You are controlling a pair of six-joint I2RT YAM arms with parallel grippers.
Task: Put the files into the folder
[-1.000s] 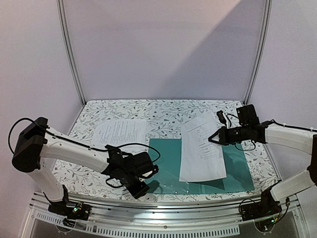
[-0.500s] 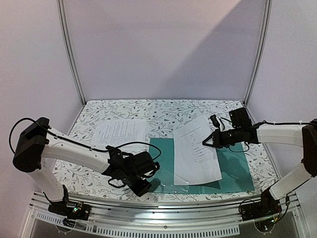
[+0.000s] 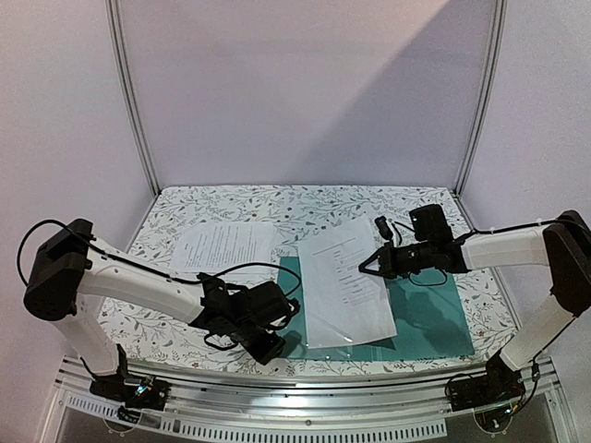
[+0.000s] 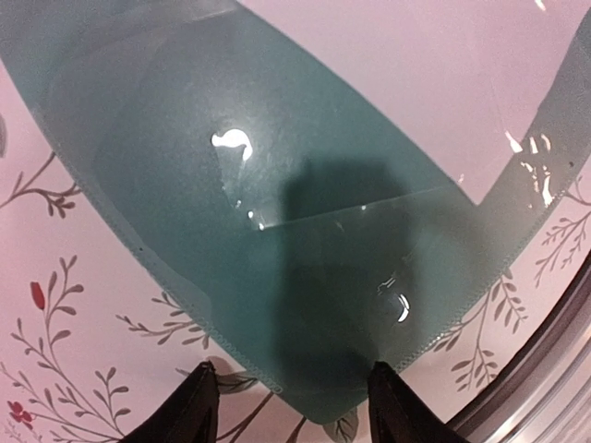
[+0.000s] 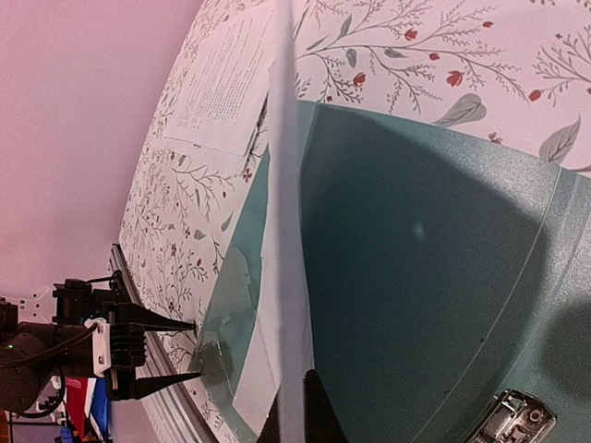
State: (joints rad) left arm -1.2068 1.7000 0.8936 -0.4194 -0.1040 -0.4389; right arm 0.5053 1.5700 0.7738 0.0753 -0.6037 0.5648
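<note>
The teal folder [image 3: 427, 318] lies open and flat at the table's near middle. My right gripper [image 3: 365, 268] is shut on the right edge of one file [image 3: 340, 284] and holds it tilted over the folder's left half. In the right wrist view this file [image 5: 286, 212] is seen edge-on, rising from my right gripper [image 5: 297, 420] above the folder [image 5: 416, 258]. A second file [image 3: 224, 246] lies flat at the back left. My left gripper [image 3: 275, 343] is open, low at the folder's near left corner [image 4: 277, 231], with one finger [image 4: 189, 411] on each side of it.
The folder's silver clip [image 5: 517, 417] shows at the lower right of the right wrist view. The floral tablecloth [image 3: 185, 208] covers the table. A metal rail [image 3: 305, 383] runs along the near edge, close to my left gripper. White walls enclose the back and sides.
My right gripper has moved left with the file, carrying it from the folder's middle to its left half. My left gripper has stayed at the folder's corner.
</note>
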